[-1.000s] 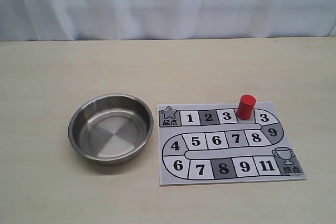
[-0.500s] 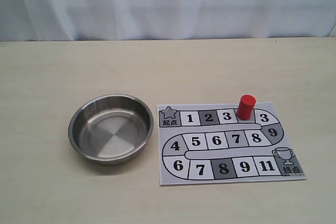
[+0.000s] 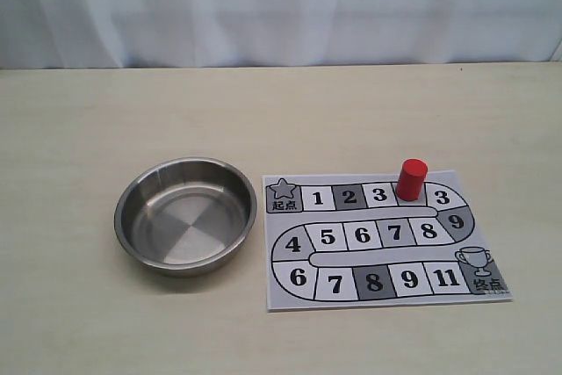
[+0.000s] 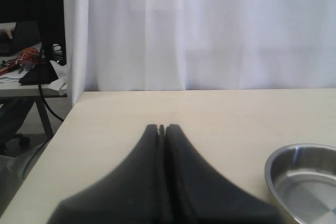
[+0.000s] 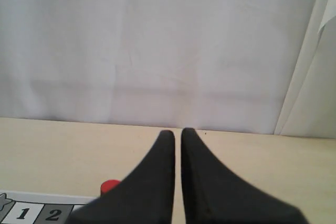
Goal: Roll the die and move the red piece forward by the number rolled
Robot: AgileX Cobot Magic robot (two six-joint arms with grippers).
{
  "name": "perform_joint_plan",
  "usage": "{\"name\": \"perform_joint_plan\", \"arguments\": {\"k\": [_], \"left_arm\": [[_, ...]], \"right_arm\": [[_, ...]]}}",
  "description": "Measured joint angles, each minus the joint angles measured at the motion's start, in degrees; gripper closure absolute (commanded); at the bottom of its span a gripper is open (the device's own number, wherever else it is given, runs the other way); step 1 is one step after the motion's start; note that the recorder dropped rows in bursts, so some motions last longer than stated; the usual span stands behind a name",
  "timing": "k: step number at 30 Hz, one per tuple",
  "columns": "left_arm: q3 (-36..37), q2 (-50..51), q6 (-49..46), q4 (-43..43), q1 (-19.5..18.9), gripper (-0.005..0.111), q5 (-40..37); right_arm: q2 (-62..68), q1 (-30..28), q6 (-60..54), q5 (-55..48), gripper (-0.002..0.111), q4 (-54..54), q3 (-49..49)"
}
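Observation:
The red piece [image 3: 411,178] stands upright on the paper game board [image 3: 386,292], on the top-row square between the two squares marked 3. In the right wrist view its top [image 5: 110,185] peeks out beside one finger. The die shows in no view; the steel bowl [image 3: 186,215] holds nothing. Neither gripper appears in the exterior view. My left gripper [image 4: 161,127] is shut with nothing visible between its tips, held well above table height and back from the bowl. My right gripper [image 5: 177,132] is shut to a thin slit and holds nothing, held up on the near side of the board.
The board [image 5: 31,213] lies to the right of the bowl on a pale wooden table [image 3: 263,111]. A white curtain [image 3: 281,6] hangs behind the table. In the left wrist view the table's side edge [image 4: 58,129] drops off, with a cluttered desk [image 4: 26,74] beyond.

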State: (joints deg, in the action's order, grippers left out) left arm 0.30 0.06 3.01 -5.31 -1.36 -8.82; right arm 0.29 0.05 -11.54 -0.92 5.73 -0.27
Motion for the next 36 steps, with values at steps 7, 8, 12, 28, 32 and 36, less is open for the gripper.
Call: {"name": "perform_joint_plan", "arguments": {"k": [7,8,12,28,32,36], "left_arm": [[0.0,0.0,0.0,0.0,0.0,0.107,0.0],[0.0,0.0,0.0,0.0,0.0,0.107,0.0],[0.0,0.0,0.0,0.0,0.0,0.107,0.0],[0.0,0.0,0.0,0.0,0.0,0.107,0.0],[0.0,0.0,0.0,0.0,0.0,0.107,0.0],[0.0,0.0,0.0,0.0,0.0,0.107,0.0]], "right_arm": [[0.0,0.0,0.5,-4.1,0.104,0.0,0.1],[0.0,0.0,0.7,-4.6,0.104,0.0,0.1],[0.0,0.0,1.4,-5.1,0.104,0.0,0.1],[0.0,0.0,3.8,-5.7,0.104,-3.9,0.1],[0.0,0.0,6.1,-6.4,0.104,-5.7,0.1],[0.0,0.0,6.5,-7.0,0.104,-6.3,0.1]]}}
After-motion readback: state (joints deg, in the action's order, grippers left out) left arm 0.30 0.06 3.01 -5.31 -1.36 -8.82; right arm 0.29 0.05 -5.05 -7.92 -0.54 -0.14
